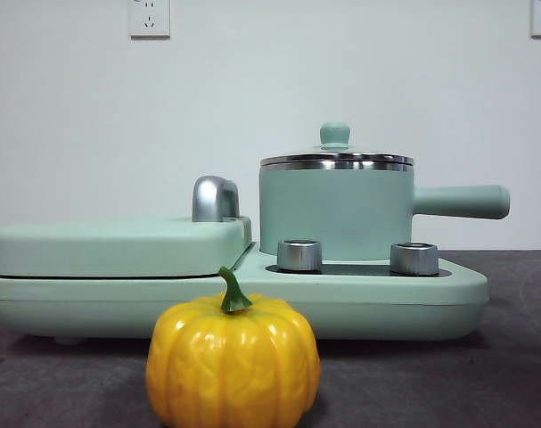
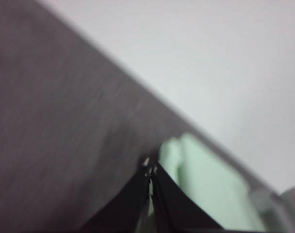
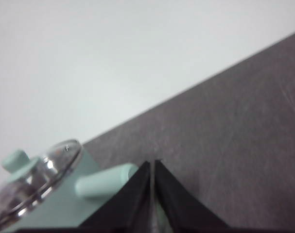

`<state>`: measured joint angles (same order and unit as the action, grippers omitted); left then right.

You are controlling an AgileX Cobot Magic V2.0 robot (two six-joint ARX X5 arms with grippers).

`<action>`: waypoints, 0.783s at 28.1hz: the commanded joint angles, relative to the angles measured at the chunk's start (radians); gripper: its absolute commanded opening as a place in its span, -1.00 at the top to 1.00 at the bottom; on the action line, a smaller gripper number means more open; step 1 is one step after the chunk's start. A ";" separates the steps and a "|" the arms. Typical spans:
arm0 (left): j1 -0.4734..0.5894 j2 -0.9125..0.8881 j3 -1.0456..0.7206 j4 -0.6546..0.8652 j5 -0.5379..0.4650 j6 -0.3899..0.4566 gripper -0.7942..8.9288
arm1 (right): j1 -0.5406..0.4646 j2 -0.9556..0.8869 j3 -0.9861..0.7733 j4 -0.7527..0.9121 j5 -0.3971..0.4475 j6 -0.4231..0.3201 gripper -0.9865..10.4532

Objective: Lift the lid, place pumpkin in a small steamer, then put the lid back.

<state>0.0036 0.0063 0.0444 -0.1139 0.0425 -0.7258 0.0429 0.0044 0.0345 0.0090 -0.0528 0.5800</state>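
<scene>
The yellow-orange pumpkin (image 1: 233, 363) with a green stem stands on the dark table at the front, ahead of the appliance. Behind it the mint-green small steamer (image 1: 337, 214) sits on the cooker's right side, its long handle (image 1: 461, 201) pointing right. The glass lid (image 1: 336, 159) with its mint knob rests on the steamer. In the right wrist view the lid (image 3: 38, 179) and the steamer handle (image 3: 106, 179) lie beside my shut right gripper (image 3: 152, 162). My left gripper (image 2: 150, 167) is shut and empty, above the table near the appliance's edge. Neither arm shows in the front view.
A flat mint-green griddle unit (image 1: 118, 248) with a chrome handle (image 1: 215, 198) fills the cooker's left half. Two chrome dials (image 1: 299, 255) stand on the base in front of the steamer. White wall behind, with power sockets (image 1: 149, 17) high up.
</scene>
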 commanded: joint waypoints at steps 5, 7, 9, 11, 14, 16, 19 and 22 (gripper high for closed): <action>0.000 0.012 0.129 -0.064 0.035 0.083 0.81 | 0.001 0.019 0.122 -0.119 -0.019 -0.080 0.81; 0.000 0.026 0.166 -0.091 0.042 0.109 0.81 | 0.001 0.033 0.154 -0.145 -0.030 -0.103 0.81; 0.000 0.042 0.209 -0.127 0.047 0.139 0.81 | 0.001 0.048 0.190 -0.172 -0.035 -0.128 0.81; 0.000 0.061 0.256 -0.154 0.047 0.179 0.81 | 0.001 0.066 0.231 -0.203 -0.037 -0.169 0.81; 0.000 0.088 0.320 -0.162 0.047 0.244 0.81 | 0.001 0.098 0.294 -0.235 -0.037 -0.234 0.81; 0.000 0.111 0.364 -0.163 0.047 0.281 0.81 | 0.001 0.123 0.332 -0.245 -0.037 -0.274 0.81; 0.000 0.158 0.431 -0.163 0.047 0.331 0.81 | 0.001 0.167 0.388 -0.246 -0.037 -0.325 0.81; 0.000 0.214 0.496 -0.163 0.047 0.364 0.81 | 0.001 0.214 0.444 -0.243 -0.037 -0.360 0.81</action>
<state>0.0032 0.2085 0.5156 -0.2878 0.0845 -0.4095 0.0433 0.2108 0.4591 -0.2401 -0.0868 0.2634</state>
